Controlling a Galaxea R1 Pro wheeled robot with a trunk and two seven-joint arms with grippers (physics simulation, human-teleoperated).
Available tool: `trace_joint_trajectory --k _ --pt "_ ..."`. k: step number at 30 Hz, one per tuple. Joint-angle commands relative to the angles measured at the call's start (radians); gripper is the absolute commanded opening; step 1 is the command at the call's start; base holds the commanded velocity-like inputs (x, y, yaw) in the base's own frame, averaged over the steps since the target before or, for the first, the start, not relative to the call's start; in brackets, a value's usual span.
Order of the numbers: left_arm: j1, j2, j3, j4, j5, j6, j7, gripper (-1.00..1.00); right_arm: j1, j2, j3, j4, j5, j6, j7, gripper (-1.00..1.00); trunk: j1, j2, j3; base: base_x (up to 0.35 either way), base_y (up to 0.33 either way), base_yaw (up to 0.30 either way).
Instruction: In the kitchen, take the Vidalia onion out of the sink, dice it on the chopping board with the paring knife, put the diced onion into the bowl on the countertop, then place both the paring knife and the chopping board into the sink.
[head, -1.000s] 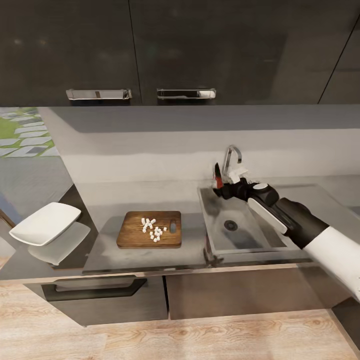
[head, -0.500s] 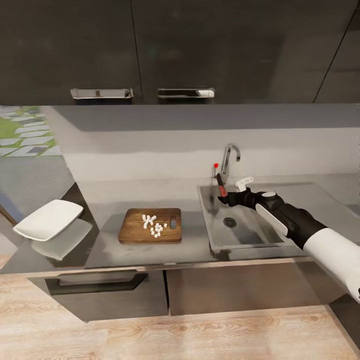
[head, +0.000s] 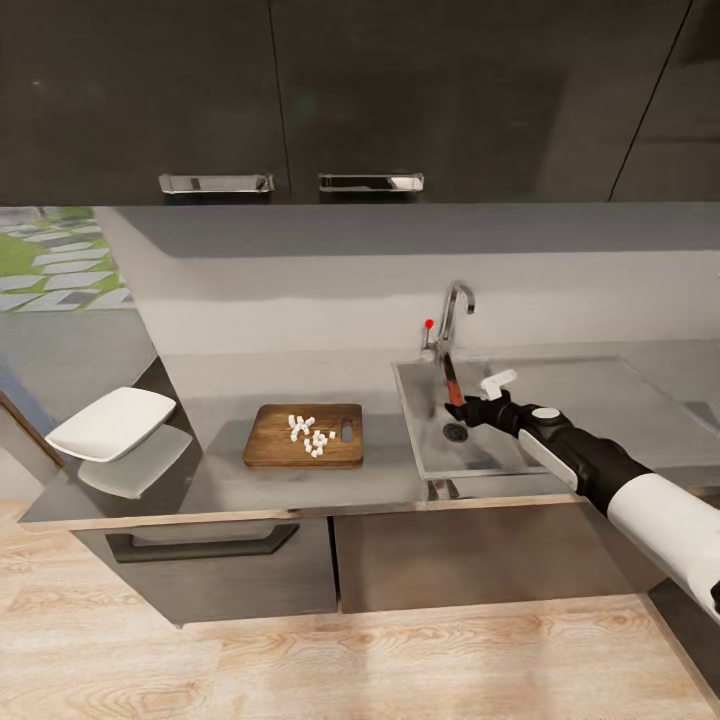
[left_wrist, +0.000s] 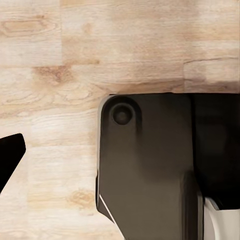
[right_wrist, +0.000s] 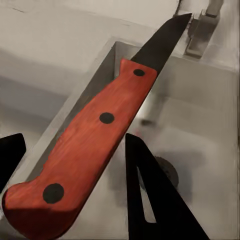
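Right gripper (head: 462, 408) is clamped on paring knife (head: 451, 379), now lowered over sink (head: 425, 455), blade up beside tap (head: 452, 312). Left gripper state cannot be told.

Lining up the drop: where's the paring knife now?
In the head view, the paring knife is in the right gripper over the sink, just below the tap.

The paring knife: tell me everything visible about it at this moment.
The paring knife has a reddish-orange wooden-looking handle with three dark rivets and a short dark pointed blade. The black right gripper holds it by the handle over the square grey steel sink, blade tilted up towards the chrome tap. It touches nothing else.
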Motion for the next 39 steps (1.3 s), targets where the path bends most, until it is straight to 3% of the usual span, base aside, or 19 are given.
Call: trace_joint_trajectory --k 1,4,14,22,26,32,39 --pt "-0.004 0.001 -0.009 -0.001 0.003 -0.001 0.01 1.0 -0.001 -0.002 0.004 0.01 -0.007 -0.007 0.006 -1.0 0.001 -0.002 -0.002 0.0 0.0 0.0" --pt "-0.007 0.001 -0.009 -0.001 0.003 0.0 0.011 1.0 -0.001 -0.001 0.004 0.027 -0.007 -0.016 0.036 -1.0 0.001 -0.002 -0.002 0.0 0.0 0.0" --pt "-0.007 0.003 -0.009 -0.004 0.003 -0.001 0.012 1.0 0.008 -0.001 0.004 0.038 -0.005 -0.016 0.043 -1.0 0.001 -0.002 -0.002 0.0 0.0 0.0" --pt "-0.007 0.004 -0.009 -0.005 0.003 -0.001 0.012 1.0 0.021 0.012 0.01 0.116 -0.005 -0.014 0.046 -1.0 0.001 -0.002 -0.002 0.173 -0.033 0.0" --pt "-0.007 0.004 -0.009 -0.005 0.003 -0.001 0.012 1.0 0.022 0.046 0.01 0.163 -0.005 -0.013 0.046 -1.0 0.001 -0.002 -0.002 0.129 -0.032 0.0" --pt "-0.007 0.004 -0.009 -0.005 0.003 -0.001 0.012 1.0 0.022 0.132 0.01 0.302 -0.003 -0.017 0.046 -1.0 0.001 -0.002 -0.002 0.01 -0.002 0.0" --pt "-0.007 0.005 -0.009 -0.005 0.003 -0.001 0.012 1.0 0.022 0.142 0.01 0.33 -0.003 -0.016 0.045 -1.0 0.001 -0.002 -0.002 0.009 0.0 0.0"
